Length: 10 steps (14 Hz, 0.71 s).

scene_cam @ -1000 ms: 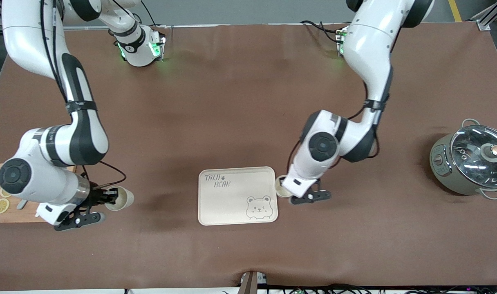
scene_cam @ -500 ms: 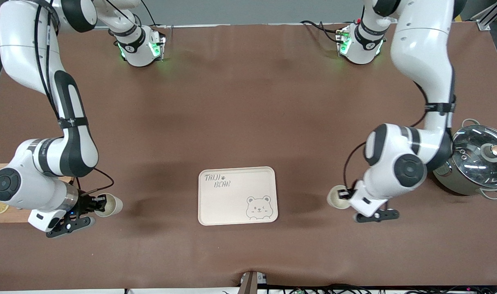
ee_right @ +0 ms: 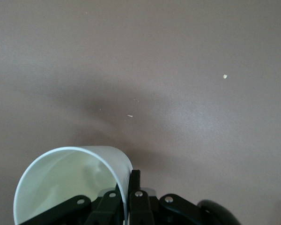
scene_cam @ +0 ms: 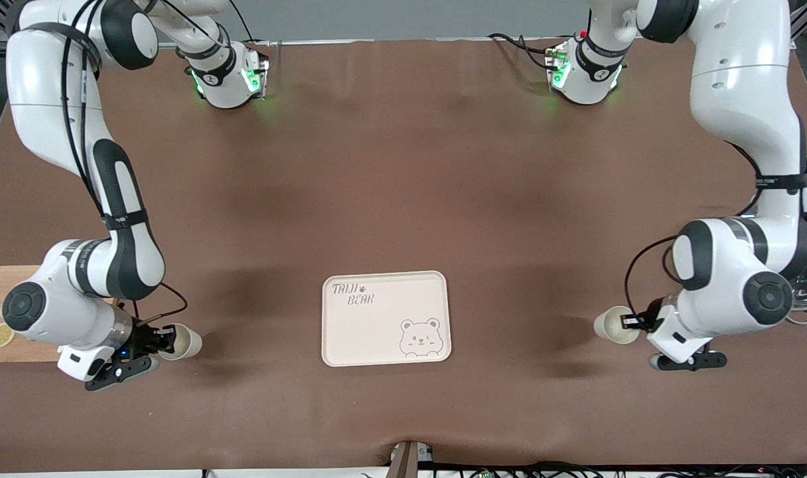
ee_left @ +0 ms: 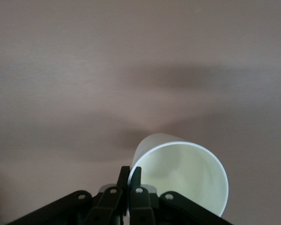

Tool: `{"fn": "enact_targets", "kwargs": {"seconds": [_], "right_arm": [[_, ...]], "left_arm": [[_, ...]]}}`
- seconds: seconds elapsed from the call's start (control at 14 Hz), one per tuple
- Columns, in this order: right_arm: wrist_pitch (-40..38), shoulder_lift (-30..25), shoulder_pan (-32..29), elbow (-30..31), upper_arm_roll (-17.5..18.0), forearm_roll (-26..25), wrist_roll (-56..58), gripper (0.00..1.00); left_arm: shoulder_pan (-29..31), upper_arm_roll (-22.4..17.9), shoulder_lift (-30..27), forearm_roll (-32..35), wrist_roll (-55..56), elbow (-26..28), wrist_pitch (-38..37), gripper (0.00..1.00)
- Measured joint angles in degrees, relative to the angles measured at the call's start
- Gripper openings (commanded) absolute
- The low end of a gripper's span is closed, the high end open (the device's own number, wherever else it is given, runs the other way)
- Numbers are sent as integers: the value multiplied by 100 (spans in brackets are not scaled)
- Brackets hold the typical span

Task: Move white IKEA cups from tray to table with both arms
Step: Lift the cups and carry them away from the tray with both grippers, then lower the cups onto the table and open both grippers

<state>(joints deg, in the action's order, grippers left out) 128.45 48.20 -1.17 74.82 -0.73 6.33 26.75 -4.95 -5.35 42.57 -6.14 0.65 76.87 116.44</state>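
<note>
Two cream-white handleless cups, both empty, each pinched at its rim: one (scene_cam: 614,324) over the counter's left-arm end, the other (scene_cam: 180,341) over its right-arm end.

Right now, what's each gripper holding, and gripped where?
Left gripper holds a white cup by its rim wall, fingers pinching the lip. Right gripper holds the other white cup the same way.

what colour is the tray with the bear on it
Pale cream tray, with a grey outlined bear and two lines of lettering; the front view shows it best.
</note>
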Motion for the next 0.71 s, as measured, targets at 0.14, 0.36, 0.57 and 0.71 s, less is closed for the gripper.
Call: {"fn": "enact_targets", "kwargs": {"seconds": [0.14,0.36,0.57,0.71], "right_arm": [[175,134,-12,2,0,14,34,0],[268,229,-17,2,0,18,46,0],[319,238,-18,1,0,19,51,0],[330,238,-18,1,1,20,52,12]], "left_arm": [[234,3,136,0,-197,2,16,0],[431,3,313,0,-362,4,87,0],[521,14,408,0,-517,-2,233,0],[522,14,410,0,-517,-1,241,0]]}}
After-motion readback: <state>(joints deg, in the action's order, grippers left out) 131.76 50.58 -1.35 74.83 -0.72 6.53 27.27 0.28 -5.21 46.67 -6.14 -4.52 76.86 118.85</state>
